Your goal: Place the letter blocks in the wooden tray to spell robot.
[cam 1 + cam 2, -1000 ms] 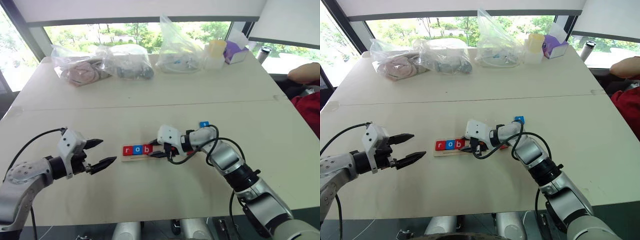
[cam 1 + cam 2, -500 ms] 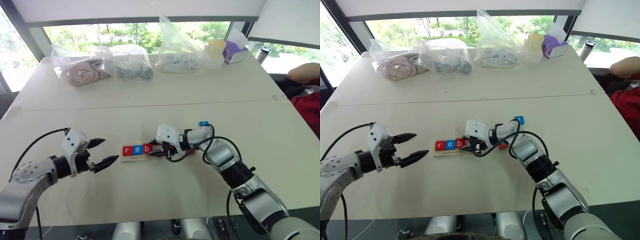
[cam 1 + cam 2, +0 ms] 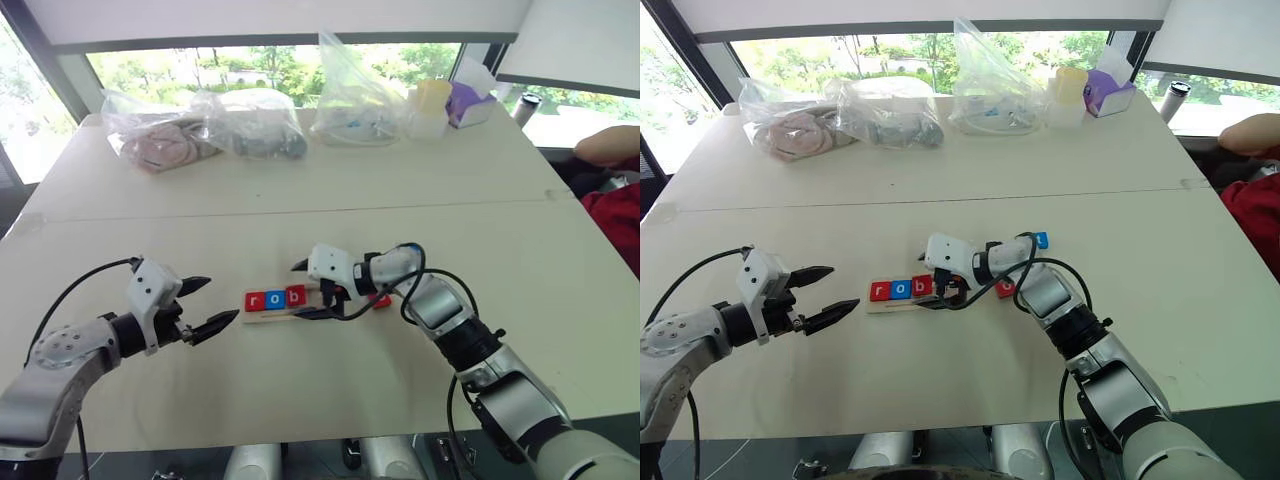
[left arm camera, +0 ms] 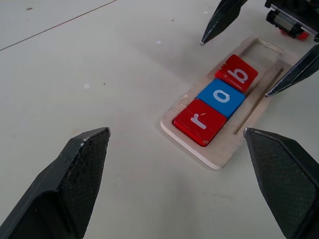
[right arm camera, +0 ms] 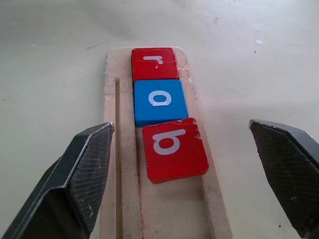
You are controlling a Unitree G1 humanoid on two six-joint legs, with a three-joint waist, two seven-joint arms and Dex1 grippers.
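While the left claw (image 3: 208, 305) hung wide open and empty just left of the wooden tray (image 3: 262, 316), the tray lay lengthwise left to right on the tabletop (image 3: 330, 215), holding the r block (image 4: 199, 121), o block (image 4: 221, 95) and a slightly skewed b block (image 5: 173, 148). The right claw (image 3: 309, 290) stood spread over it, gripping nothing. A red block (image 3: 1006, 288) and blue block (image 3: 1040, 240) waited farther right, behind the right arm and nearer it.
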